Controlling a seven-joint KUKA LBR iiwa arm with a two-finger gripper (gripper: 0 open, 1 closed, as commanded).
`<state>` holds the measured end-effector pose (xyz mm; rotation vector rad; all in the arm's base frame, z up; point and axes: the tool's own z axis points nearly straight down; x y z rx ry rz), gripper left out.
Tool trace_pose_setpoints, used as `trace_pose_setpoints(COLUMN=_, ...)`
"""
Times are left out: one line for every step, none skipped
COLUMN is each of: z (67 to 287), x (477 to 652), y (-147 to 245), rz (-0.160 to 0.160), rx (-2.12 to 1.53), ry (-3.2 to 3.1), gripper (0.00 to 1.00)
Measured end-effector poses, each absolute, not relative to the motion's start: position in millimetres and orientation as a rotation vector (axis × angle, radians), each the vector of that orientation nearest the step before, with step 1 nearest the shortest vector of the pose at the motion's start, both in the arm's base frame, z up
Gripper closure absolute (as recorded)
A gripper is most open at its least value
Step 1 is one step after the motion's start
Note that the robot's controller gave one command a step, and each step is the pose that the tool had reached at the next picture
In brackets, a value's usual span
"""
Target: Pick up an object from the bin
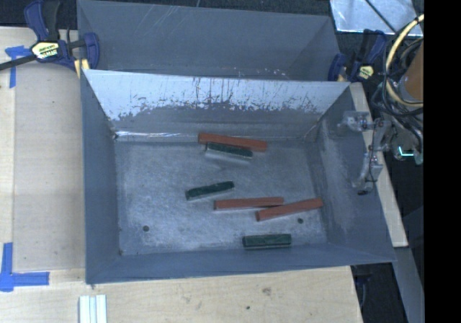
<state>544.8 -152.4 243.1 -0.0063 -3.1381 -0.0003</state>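
Note:
My gripper [368, 164] hangs over the bin's right wall, near the rim and above the floor, with nothing seen in it. The loose thing closest to it is a red-brown bar [289, 208], lying slightly tilted on the floor at the right. Its left end touches a second red-brown bar [247, 203]. A short dark green bar [266, 241] lies along the front wall, below those two.
Another dark green bar [209, 190] lies near the middle of the floor. At the back wall a red-brown bar [232, 142] rests against a dark green one [232, 151]. The floor's left half is bare metal. The arm and its cables stand outside the right rim.

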Motion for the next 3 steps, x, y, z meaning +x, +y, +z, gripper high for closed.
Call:
trace_pose_setpoints(z=246.8, x=545.7, y=-151.5, rz=0.001, rx=-0.002, ry=-3.144, gripper=0.0)
trace_pose_setpoints(z=202.0, x=530.7, y=-134.2, rz=0.004, rx=0.092, ry=-3.149, gripper=0.0)
trace_pose_setpoints(z=156.7, x=525.1, y=-135.2, rz=0.001, rx=0.03, ry=-3.146, gripper=0.0)
